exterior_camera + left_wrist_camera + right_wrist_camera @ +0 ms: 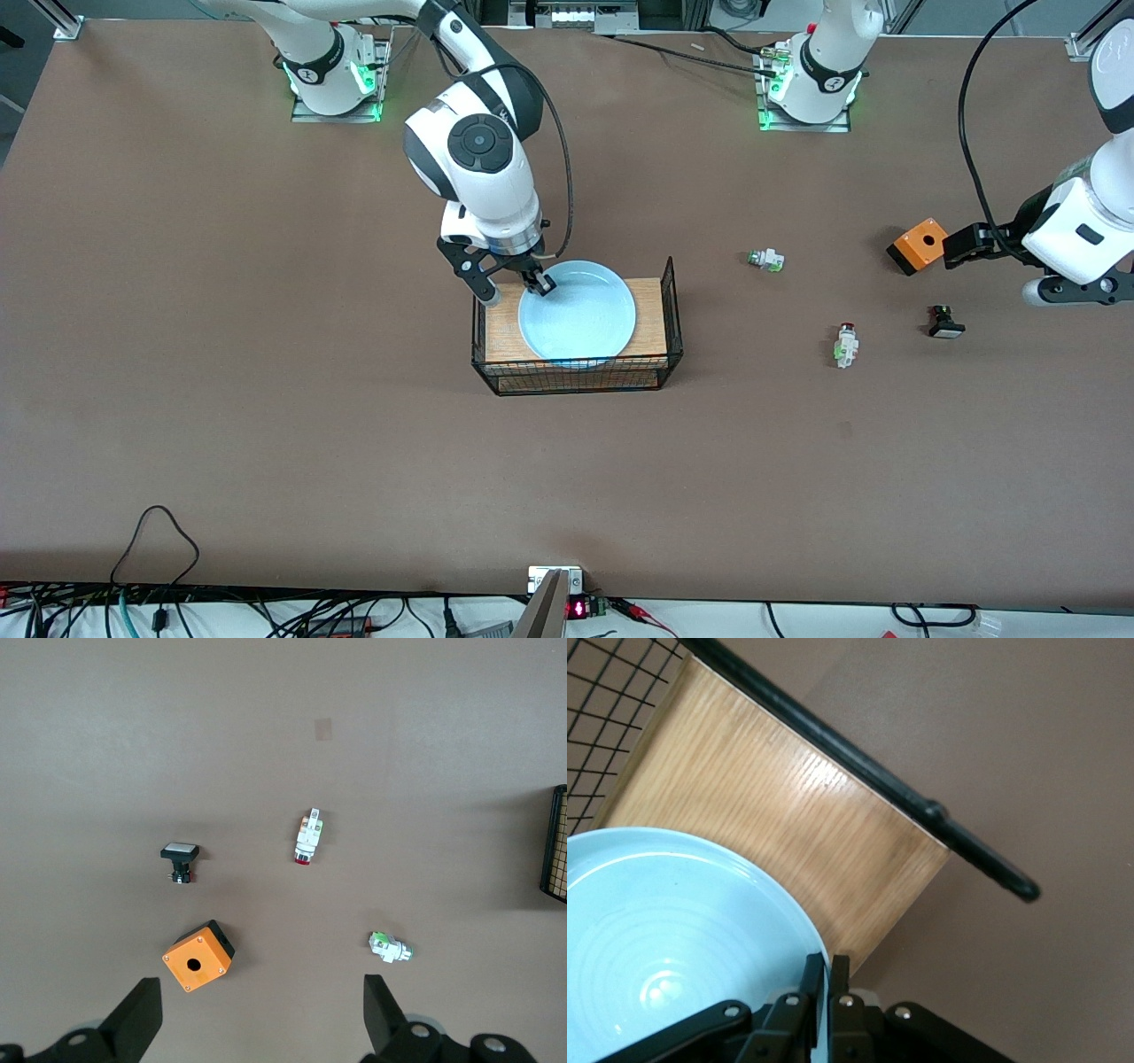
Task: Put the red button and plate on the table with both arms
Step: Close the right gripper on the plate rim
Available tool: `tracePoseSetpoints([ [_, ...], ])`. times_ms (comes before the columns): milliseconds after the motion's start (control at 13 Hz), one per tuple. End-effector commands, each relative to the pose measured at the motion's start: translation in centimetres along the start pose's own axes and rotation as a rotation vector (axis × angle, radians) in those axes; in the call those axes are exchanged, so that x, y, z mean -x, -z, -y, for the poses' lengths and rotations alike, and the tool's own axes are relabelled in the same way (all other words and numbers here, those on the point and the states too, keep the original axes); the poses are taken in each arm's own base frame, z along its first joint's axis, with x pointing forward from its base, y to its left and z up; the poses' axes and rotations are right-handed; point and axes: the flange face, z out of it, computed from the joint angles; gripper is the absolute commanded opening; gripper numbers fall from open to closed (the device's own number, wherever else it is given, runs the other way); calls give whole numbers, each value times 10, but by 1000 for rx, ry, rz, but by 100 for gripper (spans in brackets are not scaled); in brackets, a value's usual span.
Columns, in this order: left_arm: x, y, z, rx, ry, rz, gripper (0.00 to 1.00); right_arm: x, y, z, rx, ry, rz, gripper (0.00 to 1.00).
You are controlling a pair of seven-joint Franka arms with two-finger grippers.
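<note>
Resting on the wood-topped wire rack, the plate is clamped at its rim by the right gripper. The left gripper, jaws apart, hangs over the desk by an orange box; the red button lies between a green-capped switch and a black button.

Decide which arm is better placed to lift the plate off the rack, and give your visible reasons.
The right arm. Its pincer is shut on the plate rim on the wire rack, while the left pincer hangs open over the orange box.
</note>
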Motion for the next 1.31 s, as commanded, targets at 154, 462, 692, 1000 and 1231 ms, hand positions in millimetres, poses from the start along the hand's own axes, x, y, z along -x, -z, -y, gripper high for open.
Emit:
tracePoseSetpoints([
  [154, 5, 5, -5, 15, -4, -12, 100, 4, -11, 4, 11, -13, -13, 0],
  [462, 8, 7, -9, 13, -16, 2, 100, -1, 15, 10, 4, -13, -19, 0],
  [692, 9, 9, -21, 14, -29, -3, 100, -6, 49, 15, 28, -22, -19, 0],
  [1000, 10, 14, -23, 12, -32, -3, 100, -10, 84, 15, 63, -24, -23, 0],
  [1231, 10, 14, -24, 11, -33, 1, 100, -15, 108, 11, 93, -28, -26, 0],
])
